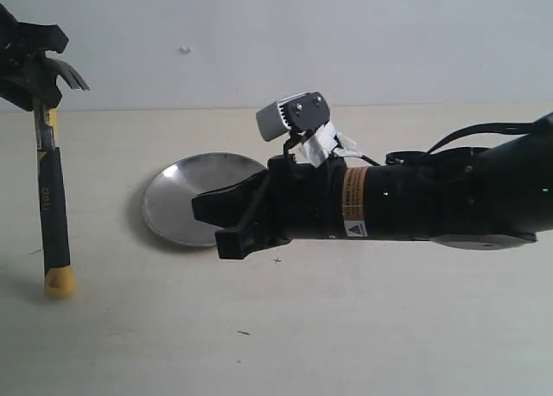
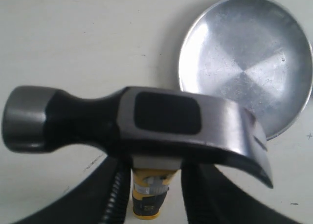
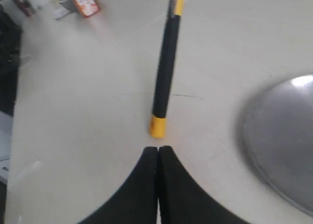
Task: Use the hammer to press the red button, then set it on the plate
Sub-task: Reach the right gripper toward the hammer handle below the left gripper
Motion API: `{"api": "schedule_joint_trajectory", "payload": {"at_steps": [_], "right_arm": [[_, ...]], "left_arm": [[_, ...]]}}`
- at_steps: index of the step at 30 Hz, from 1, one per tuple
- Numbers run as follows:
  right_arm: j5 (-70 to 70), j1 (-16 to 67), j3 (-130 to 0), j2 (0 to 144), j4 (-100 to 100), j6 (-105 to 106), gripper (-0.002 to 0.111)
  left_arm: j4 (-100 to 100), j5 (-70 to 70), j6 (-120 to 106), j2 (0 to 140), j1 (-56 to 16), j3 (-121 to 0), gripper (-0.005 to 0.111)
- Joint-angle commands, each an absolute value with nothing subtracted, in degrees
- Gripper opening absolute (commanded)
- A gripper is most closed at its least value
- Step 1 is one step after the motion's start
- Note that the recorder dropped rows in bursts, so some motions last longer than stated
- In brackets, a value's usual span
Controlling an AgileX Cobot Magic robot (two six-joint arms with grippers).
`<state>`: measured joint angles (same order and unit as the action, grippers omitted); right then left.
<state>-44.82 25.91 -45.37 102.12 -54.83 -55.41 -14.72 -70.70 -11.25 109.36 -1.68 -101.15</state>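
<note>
Showing one hammer point(image 1: 52, 214) — one plate point(image 1: 183, 195).

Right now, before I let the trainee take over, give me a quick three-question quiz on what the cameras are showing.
1. True or false: the fingers of the right gripper are shut and hold nothing.
2. Pick one. The hammer is: A) lying flat on the table; B) hanging upright, gripped just below its head by the left gripper; C) held by the right gripper.
3. Fill in the blank: the free end of the hammer's handle is coloured ___.

Key: 1 true; 2 B; 3 yellow.
</note>
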Motion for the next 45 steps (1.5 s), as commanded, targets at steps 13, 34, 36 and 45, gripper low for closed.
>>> {"api": "schedule_joint_trajectory", "payload": {"at_steps": [13, 34, 36, 45], "right_arm": [[-50.4, 28.4, -65.5, 120.5, -59.6, -63.0, 0.043], [-42.0, 35.3, -85.1, 133.5, -63.4, -72.7, 0.06], [-42.2, 35.3, -86.4, 134.2, -65.3, -73.6, 0.06], [-41.3, 35.3, -87.3, 135.2, -65.5, -76.8, 0.064]], "left_arm": [[-16.3, -70.0, -11.6, 108.7, -1.9, -102.1, 0.0], [-16.7, -70.0, -12.0, 108.7, -1.9, -102.1, 0.0], [-16.7, -70.0, -12.0, 108.7, -1.9, -102.1, 0.0], [-17.2, -70.0, -11.8, 108.7, -1.9, -102.0, 0.0]]}}
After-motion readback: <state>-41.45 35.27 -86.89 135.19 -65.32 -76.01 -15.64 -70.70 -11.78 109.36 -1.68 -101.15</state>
